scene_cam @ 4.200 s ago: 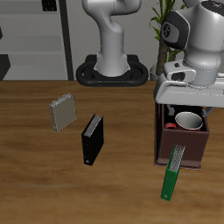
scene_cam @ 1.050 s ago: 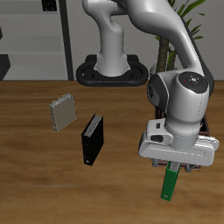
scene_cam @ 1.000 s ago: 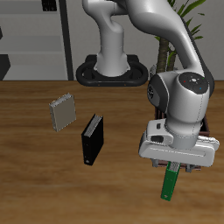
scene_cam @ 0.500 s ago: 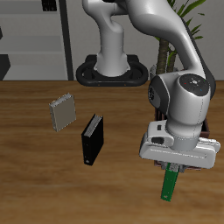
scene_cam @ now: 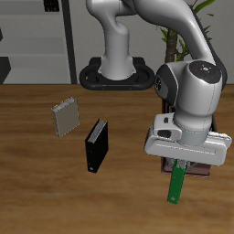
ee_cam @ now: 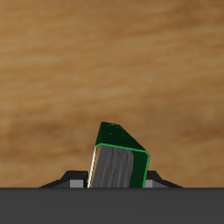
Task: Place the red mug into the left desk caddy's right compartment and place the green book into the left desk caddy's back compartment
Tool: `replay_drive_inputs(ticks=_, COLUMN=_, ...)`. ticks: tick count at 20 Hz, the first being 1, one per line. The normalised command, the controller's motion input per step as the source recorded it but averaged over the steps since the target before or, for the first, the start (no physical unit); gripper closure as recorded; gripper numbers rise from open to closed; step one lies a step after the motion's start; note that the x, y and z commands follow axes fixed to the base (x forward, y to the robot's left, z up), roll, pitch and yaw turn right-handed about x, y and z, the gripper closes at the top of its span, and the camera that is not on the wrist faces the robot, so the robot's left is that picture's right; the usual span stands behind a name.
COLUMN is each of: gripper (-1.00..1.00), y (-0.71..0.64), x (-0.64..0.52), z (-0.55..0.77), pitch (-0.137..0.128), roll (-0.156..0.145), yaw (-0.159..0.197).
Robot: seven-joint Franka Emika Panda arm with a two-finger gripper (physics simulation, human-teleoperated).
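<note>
1. Compared with half a second ago, the arm's wrist and gripper [scene_cam: 179, 163] sit a little higher in the exterior view, and the green book [scene_cam: 176, 185] has risen with them, so its lower end looks raised off the wooden table [scene_cam: 55, 192].
2. About four seconds ago the arm was back over the caddy and the book stood free on the table; now the arm is above the book.
3. The black book [scene_cam: 96, 146] and the grey book [scene_cam: 66, 117] have not moved.
4. The arm reaches forward from its base at the table's back, with the bulky white wrist pointing straight down over the table's right side.
5. The gripper is clamped on the green book's upper end; the wrist view shows the book [ee_cam: 117, 163] rising tilted between the gripper's dark body, its pale striped page edge facing the camera.
6. The book hangs nearly upright, leaning slightly.
7. The desk caddy [scene_cam: 216, 162] is almost wholly hidden behind the wrist; only a dark sliver shows beside it.
8. The red mug and the caddy's cells cannot be seen.
9. The fingertips themselves are partly visible in the wrist view.
</note>
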Motion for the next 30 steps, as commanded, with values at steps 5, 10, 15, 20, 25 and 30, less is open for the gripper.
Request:
replay_drive_inputs(ticks=5, gripper=1.0, y=-0.06, x=-0.22, z=0.71, pitch=-0.083, roll=-0.009, yaw=0.031)
replay_drive_inputs(ticks=10, gripper=1.0, y=-0.09, x=-0.3, z=0.78, pitch=-0.077, roll=-0.022, yaw=0.022)
replay_drive_inputs(ticks=15, gripper=1.0, y=-0.05, x=-0.46, z=0.81, pitch=-0.087, roll=-0.01, yaw=0.031)
replay_drive_inputs(ticks=20, gripper=1.0, y=-0.05, x=-0.46, z=0.37, pitch=-0.022, roll=0.005, yaw=0.029)
replay_drive_inputs(ticks=25, gripper=1.0, y=0.02, x=-0.44, z=0.22, pitch=-0.022, roll=0.032, yaw=0.006)
replay_drive_inputs(ticks=30, gripper=1.0, y=0.19, x=-0.45, z=0.15, pitch=-0.013, roll=0.055, yaw=0.015)
